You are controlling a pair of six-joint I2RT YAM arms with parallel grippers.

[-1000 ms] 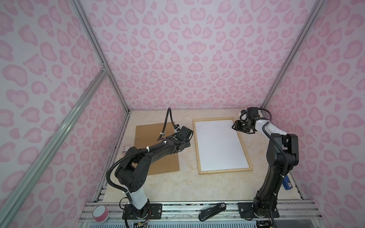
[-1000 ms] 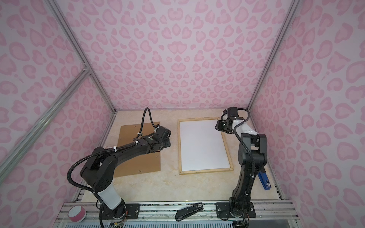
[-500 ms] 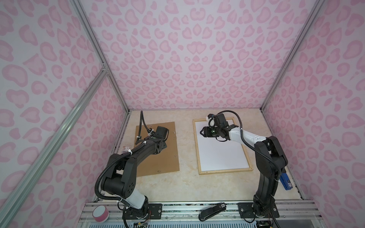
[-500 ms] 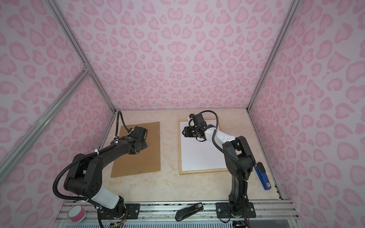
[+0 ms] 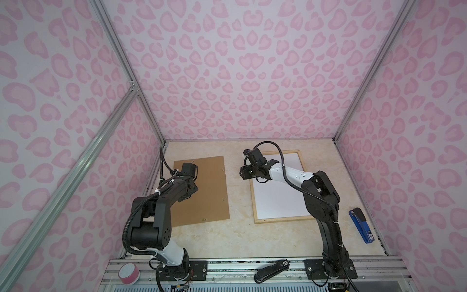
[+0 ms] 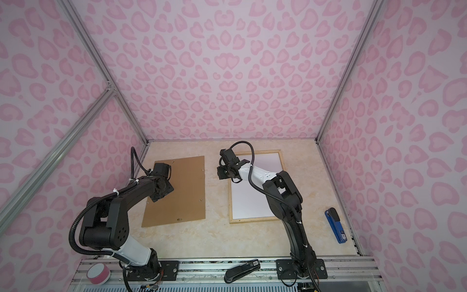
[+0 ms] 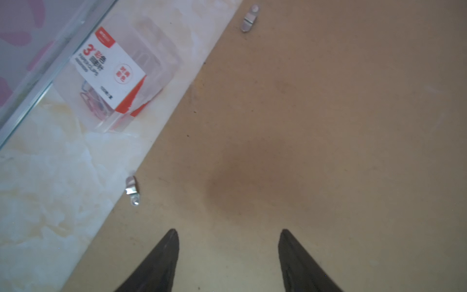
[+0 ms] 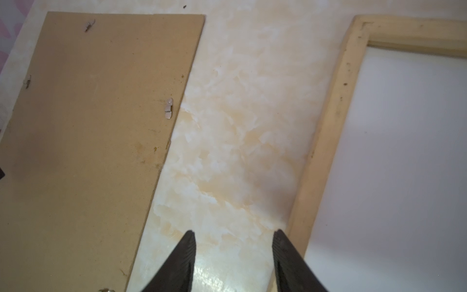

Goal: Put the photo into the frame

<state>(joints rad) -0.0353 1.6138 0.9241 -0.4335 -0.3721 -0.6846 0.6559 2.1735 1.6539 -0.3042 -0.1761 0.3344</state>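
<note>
1. While both arms are extended over the marbled table [image 5: 240,232], the photo [image 5: 278,199] is seen lying flat inside the frame [image 5: 283,219], with its plain white back turned up and its printed side hidden.
2. In both top views the frame is laid on the right half of the table, and the photo is enclosed by its pale wood strips on every side that shows.
3. The right gripper [image 8: 233,231] is held with its jaws parted. Nothing is clasped between them, and only bare table is seen in the gap.
4. In the right wrist view the frame's long strip nearer the backing board [image 8: 88,126] is found just beside one fingertip. The photo lies beyond that strip and is not touched by the gripper.
5. The left gripper [image 7: 228,231] is likewise spread and empty. It is poised over the brown backing board, which is placed on the left half of the table, well apart from the photo.
6. Small metal turn clips [image 7: 132,188] are fixed along the board's edge.
7. A clear box of paper clips [image 7: 118,73] is set on the table just beside that edge.
</note>
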